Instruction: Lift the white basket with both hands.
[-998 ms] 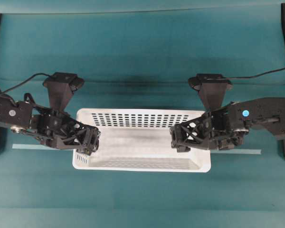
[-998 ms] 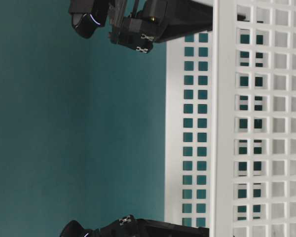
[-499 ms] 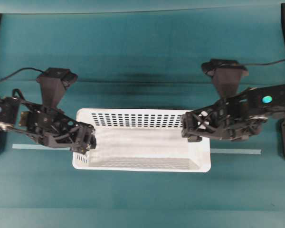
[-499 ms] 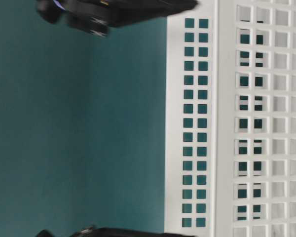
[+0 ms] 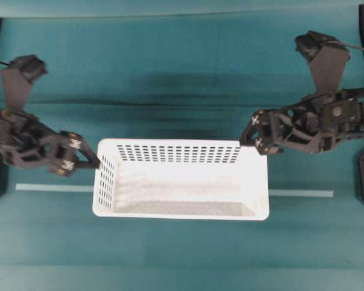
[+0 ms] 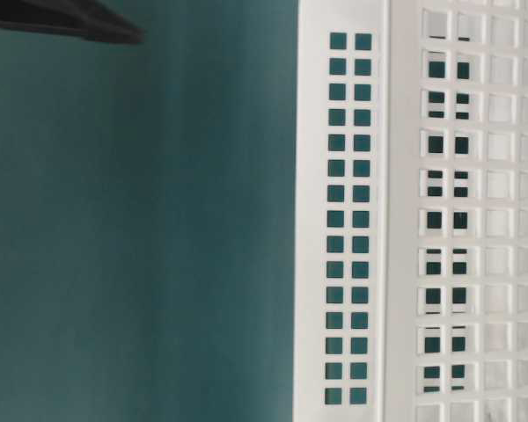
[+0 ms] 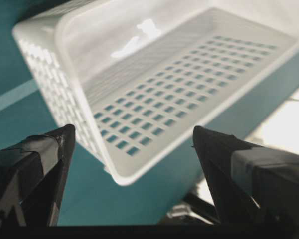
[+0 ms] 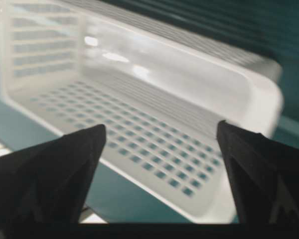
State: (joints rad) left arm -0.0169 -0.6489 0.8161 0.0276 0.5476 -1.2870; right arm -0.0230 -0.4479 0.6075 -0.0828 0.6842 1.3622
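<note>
- White plastic, holes all along the walls: the white basket (image 5: 181, 179) sits on the teal table (image 5: 182, 79) a bit below centre in my overhead view, long side running 9 to 3 o'clock, nothing in it.
- A pale tape strip (image 5: 53, 187) pokes out from under it at 9 and again at 3.
- My left gripper (image 5: 88, 161) is at the basket's 9 o'clock end, tips just beside the short rim near the far corner. Can't tell from above if it's touching. Its wrist view shows both fingers (image 7: 32, 174) spread wide with only air between them and the basket out in front, so it's holding nothing.
- My right gripper (image 5: 255, 136) is up around 2 o'clock off the basket's far corner, its tip over that corner's rim. Its wrist view shows the same deal: fingers (image 8: 55, 172) wide apart, empty, basket beyond them.
- Table-level view is mostly basket wall; just a dark sliver of one arm (image 6: 62, 19) shows at the frame's 11 o'clock.
</note>
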